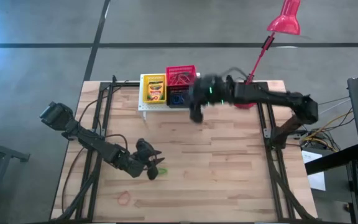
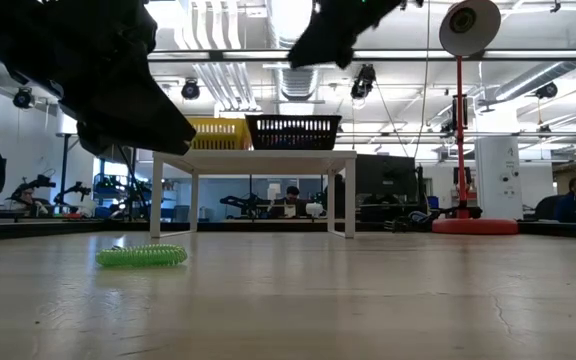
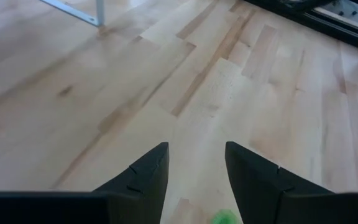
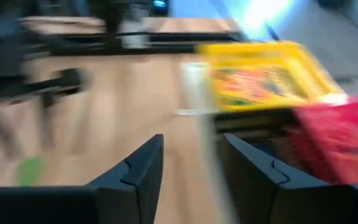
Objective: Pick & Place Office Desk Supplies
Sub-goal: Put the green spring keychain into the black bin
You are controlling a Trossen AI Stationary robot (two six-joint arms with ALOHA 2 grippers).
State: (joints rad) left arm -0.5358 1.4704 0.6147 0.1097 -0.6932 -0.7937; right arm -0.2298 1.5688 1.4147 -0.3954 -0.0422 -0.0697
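Note:
A green elastic loop point(image 1: 161, 170) lies flat on the wooden table, also visible in the low view point(image 2: 141, 256). My left gripper point(image 1: 155, 167) hovers open just above it; a sliver of the loop point(image 3: 224, 217) shows below its fingers point(image 3: 148, 171). My right gripper point(image 1: 196, 116) is open and empty in the air near the baskets. A yellow basket point(image 1: 153, 89) holding a crayon box, a red basket point(image 1: 181, 76) with loops and a dark basket point(image 1: 178, 98) sit on a white stand point(image 2: 253, 158) at the far edge. A reddish mark in the wood shows near the front left.
A red desk lamp point(image 1: 284, 20) stands at the far right, its base point(image 2: 474, 225) on the table. Black frame rails point(image 1: 98, 124) run along both table sides. Bare wood lies between the two grippers at the table's middle point(image 1: 216, 168).

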